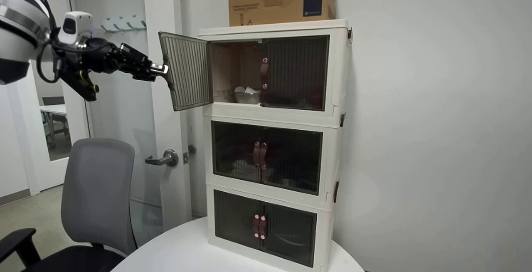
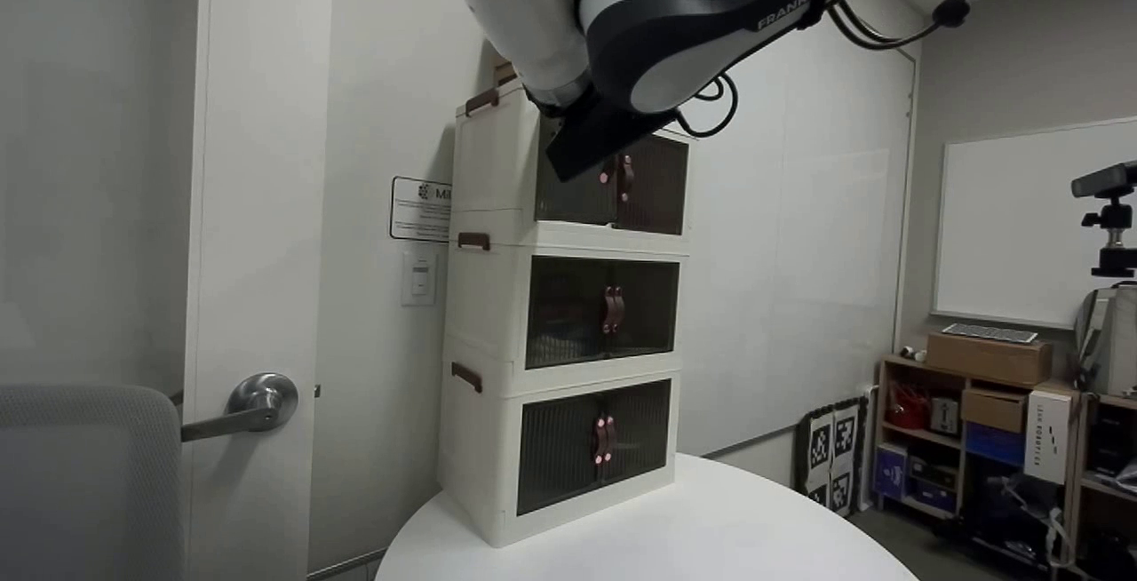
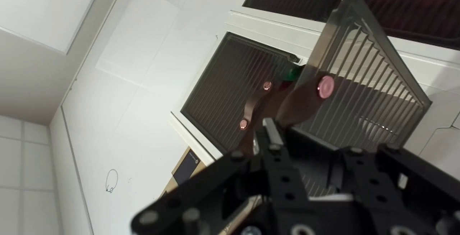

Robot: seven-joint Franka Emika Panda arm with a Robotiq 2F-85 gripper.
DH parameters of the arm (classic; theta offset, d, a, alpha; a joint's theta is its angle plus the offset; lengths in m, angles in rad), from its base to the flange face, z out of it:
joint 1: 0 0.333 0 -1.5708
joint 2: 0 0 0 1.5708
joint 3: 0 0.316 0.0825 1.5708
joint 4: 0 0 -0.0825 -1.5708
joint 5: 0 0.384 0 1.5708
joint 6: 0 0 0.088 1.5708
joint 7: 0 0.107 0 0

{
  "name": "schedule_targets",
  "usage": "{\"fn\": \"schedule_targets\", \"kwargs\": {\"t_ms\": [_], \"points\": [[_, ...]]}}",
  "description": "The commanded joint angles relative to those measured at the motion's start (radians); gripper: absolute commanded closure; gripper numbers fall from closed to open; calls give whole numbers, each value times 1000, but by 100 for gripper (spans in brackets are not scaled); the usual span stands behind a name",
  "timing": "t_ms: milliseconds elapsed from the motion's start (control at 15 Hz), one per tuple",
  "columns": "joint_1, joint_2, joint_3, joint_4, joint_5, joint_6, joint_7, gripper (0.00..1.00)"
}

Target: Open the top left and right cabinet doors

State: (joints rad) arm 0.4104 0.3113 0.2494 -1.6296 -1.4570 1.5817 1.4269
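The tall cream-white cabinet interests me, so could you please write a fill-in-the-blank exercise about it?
1. The cabinet has ____ tiers.
2. Its smoked, ribbed top left door stands ____.
3. Its smoked, ribbed top right door is ____.
4. The black, metal-tipped pincer is at the top ____ door's brown strap handle.

Missing words: three; open; closed; left.

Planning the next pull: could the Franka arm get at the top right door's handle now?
Probably not directly: the gripper is at the free edge of the open top left door, which it likely must clear first. The right handle is exposed.
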Motion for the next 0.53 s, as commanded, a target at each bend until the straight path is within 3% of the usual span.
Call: {"fn": "schedule_targets", "kwargs": {"t_ms": [0, 133, 467], "points": [[35, 117, 19, 78, 13, -116, 35, 68], [49, 153, 20, 121, 8, -141, 30, 60], [73, 220, 22, 157, 34, -130, 47, 22]]}}
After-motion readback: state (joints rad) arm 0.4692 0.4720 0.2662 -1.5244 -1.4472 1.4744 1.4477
